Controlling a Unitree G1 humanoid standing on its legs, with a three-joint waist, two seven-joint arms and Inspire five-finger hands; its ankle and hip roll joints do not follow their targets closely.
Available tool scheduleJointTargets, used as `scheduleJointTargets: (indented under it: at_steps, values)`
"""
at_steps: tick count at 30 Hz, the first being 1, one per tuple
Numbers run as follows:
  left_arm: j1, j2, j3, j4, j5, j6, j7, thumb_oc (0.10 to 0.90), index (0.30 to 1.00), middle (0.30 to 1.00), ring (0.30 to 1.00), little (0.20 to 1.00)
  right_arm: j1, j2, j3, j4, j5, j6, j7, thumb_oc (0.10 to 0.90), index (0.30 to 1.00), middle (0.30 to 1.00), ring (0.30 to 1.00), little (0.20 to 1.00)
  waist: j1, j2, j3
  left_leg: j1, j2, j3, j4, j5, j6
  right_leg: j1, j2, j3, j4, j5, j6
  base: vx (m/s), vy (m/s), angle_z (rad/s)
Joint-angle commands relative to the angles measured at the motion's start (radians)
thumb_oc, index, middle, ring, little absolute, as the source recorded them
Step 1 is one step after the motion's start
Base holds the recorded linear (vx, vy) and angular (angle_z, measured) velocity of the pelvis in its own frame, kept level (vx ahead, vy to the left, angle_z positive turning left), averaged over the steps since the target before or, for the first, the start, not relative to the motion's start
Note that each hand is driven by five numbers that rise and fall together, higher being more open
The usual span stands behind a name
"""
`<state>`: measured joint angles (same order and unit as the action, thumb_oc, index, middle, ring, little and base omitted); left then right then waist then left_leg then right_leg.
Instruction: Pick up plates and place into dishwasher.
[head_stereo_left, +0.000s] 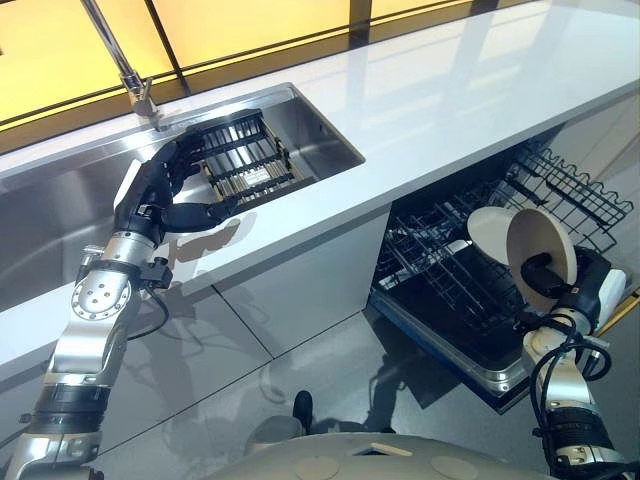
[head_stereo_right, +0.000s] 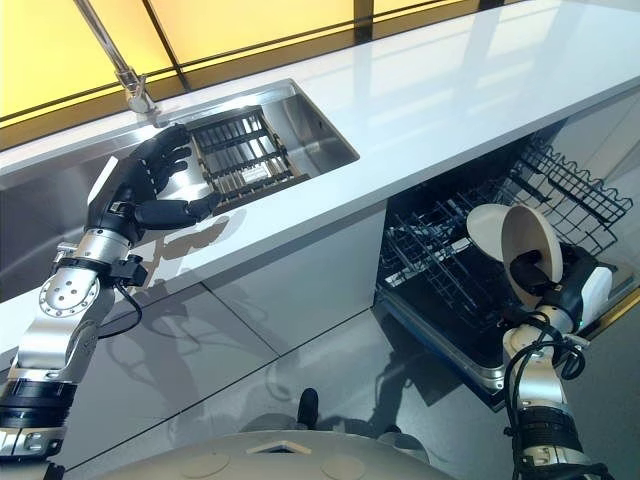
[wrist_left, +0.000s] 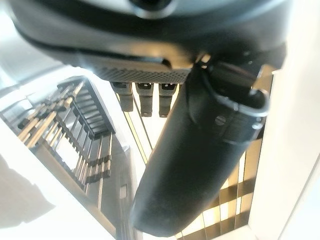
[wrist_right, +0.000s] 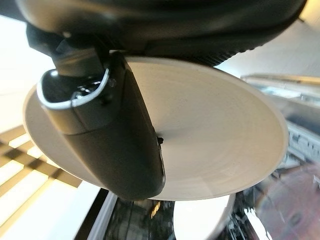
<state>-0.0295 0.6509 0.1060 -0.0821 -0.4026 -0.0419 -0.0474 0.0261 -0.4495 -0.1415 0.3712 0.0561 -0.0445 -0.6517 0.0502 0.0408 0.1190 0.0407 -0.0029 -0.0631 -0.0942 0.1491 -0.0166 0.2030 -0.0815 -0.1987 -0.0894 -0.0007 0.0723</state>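
Note:
My right hand (head_stereo_left: 588, 282) is shut on a beige plate (head_stereo_left: 530, 235), its thumb (wrist_right: 115, 135) pressed across the plate's face (wrist_right: 215, 145). It holds the plate upright over the lower rack (head_stereo_left: 445, 265) of the open dishwasher. A second pale plate (head_stereo_left: 488, 228) stands on edge in that rack just behind it. Up at the sink's front edge my left hand (head_stereo_left: 165, 190) hangs open with relaxed fingers and holds nothing. It is beside a dark dish rack (head_stereo_left: 245, 155) in the basin, which also shows past the thumb (wrist_left: 200, 150).
The steel sink (head_stereo_left: 325, 135) with its faucet (head_stereo_left: 125, 62) is set in a long white countertop (head_stereo_left: 450, 90). The dishwasher's upper wire rack (head_stereo_left: 570, 190) is pulled out at the right. The lowered door (head_stereo_left: 455, 350) juts out over the grey floor.

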Motion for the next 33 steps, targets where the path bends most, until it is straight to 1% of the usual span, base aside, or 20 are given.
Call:
scheduleJointTargets:
  at_steps: [1,2,3,8,12,19,21,24,27,28,29,33]
  values:
    - [-0.05,0.034,0.068,-0.013,0.001,-0.069,0.019,0.8,0.9,0.9,0.9,0.9,-0.12,-0.101,0.012,-0.023,-0.056,-0.036,-0.019,0.1,0.3,0.3,0.3,0.2,0.031,-0.018,-0.065,0.088,-0.048,0.071,0.007,-0.156,0.025,-0.065,0.032,-0.025,0.059,-0.021,0.005,0.03,0.005,0.24]
    - [-0.05,0.033,0.065,-0.012,0.001,-0.066,0.016,0.8,0.9,0.9,0.9,0.9,-0.126,-0.103,0.022,-0.006,-0.054,-0.018,-0.019,0.1,0.3,0.3,0.3,0.2,0.036,-0.018,-0.064,0.087,-0.048,0.069,0.007,-0.155,0.024,-0.064,0.031,-0.029,0.057,-0.021,0.005,0.03,0.005,0.24]
    - [-0.05,0.034,0.061,-0.012,0.0,-0.06,0.012,0.8,0.9,0.9,0.9,0.9,-0.135,-0.107,0.035,0.016,-0.047,0.017,-0.016,0.1,0.3,0.3,0.3,0.2,0.044,-0.018,-0.064,0.086,-0.048,0.065,0.007,-0.154,0.023,-0.062,0.029,-0.036,0.055,-0.021,0.005,0.04,0.008,0.25]
    - [-0.038,0.037,0.057,-0.029,0.002,-0.037,-0.001,0.8,0.9,0.9,0.9,0.9,-0.153,-0.1,0.067,0.069,-0.018,0.067,-0.006,0.1,0.3,0.3,0.3,0.2,0.065,-0.019,-0.062,0.084,-0.05,0.05,0.007,-0.149,0.02,-0.055,0.025,-0.053,0.054,-0.024,0.005,0.03,0.005,0.15]
    - [-0.033,0.033,0.055,-0.03,0.001,-0.032,-0.01,0.8,0.9,0.9,0.9,0.9,-0.164,-0.082,0.103,0.113,-0.014,0.111,0.007,0.1,0.3,0.3,0.3,0.2,0.079,-0.017,-0.064,0.081,-0.051,0.041,0.007,-0.147,0.018,-0.051,0.023,-0.061,0.051,-0.024,0.004,0.02,0.014,0.2]
    - [-0.026,0.024,0.051,-0.039,0.003,-0.024,-0.025,0.8,0.9,0.9,0.9,0.9,-0.17,-0.062,0.15,0.166,-0.029,0.153,0.034,0.1,0.3,0.3,0.3,0.2,0.092,-0.013,-0.062,0.081,-0.05,0.033,0.007,-0.141,0.016,-0.045,0.019,-0.068,0.051,-0.024,0.004,0.02,0.014,0.14]
    - [-0.024,0.021,0.048,-0.048,0.002,-0.017,-0.028,0.8,0.9,0.9,0.9,0.9,-0.171,-0.058,0.17,0.168,-0.05,0.167,0.047,0.1,0.3,0.3,0.3,0.2,0.094,-0.012,-0.06,0.082,-0.051,0.03,0.007,-0.14,0.016,-0.045,0.018,-0.067,0.052,-0.023,0.005,0.02,0.019,0.11]
    - [-0.029,0.02,0.036,-0.048,0.002,-0.013,-0.035,0.8,0.9,0.9,0.9,0.9,-0.181,-0.061,0.197,0.176,-0.082,0.169,0.059,0.1,0.3,0.3,0.3,0.2,0.097,-0.011,-0.061,0.085,-0.052,0.028,0.007,-0.141,0.016,-0.04,0.017,-0.068,0.046,-0.02,0.006,0.01,0.006,0.02]
    - [-0.042,0.021,0.018,-0.049,0.002,-0.007,-0.036,0.8,0.9,0.9,0.9,0.9,-0.201,-0.068,0.218,0.169,-0.077,0.178,0.064,0.1,0.3,0.3,0.3,0.2,0.099,-0.012,-0.061,0.088,-0.053,0.027,0.007,-0.141,0.016,-0.035,0.016,-0.069,0.042,-0.016,0.008,0.0,0.0,0.0]
    - [-0.048,0.021,0.01,-0.051,0.0,-0.003,-0.034,0.8,0.9,0.9,0.9,0.9,-0.213,-0.074,0.226,0.163,-0.075,0.181,0.069,0.125,0.321,0.321,0.321,0.225,0.1,-0.012,-0.061,0.089,-0.054,0.027,0.007,-0.142,0.017,-0.035,0.016,-0.068,0.04,-0.015,0.008,0.0,0.0,0.0]
    - [-0.053,0.02,0.003,-0.052,-0.002,-0.001,-0.031,0.8,0.9,0.9,0.9,0.9,-0.222,-0.078,0.234,0.157,-0.072,0.18,0.065,0.8,0.9,0.9,0.9,0.9,0.101,-0.012,-0.061,0.089,-0.054,0.027,0.007,-0.142,0.017,-0.035,0.016,-0.068,0.038,-0.014,0.009,0.0,0.0,0.0]
    - [-0.066,0.013,-0.022,-0.043,0.003,-0.004,-0.029,0.8,0.9,0.9,0.9,0.9,-0.251,-0.081,0.245,0.093,-0.064,0.141,0.026,0.8,0.9,0.9,0.9,0.9,0.1,-0.011,-0.06,0.093,-0.055,0.029,0.007,-0.144,0.02,-0.032,0.015,-0.063,0.035,-0.011,0.01,0.0,0.0,0.0]
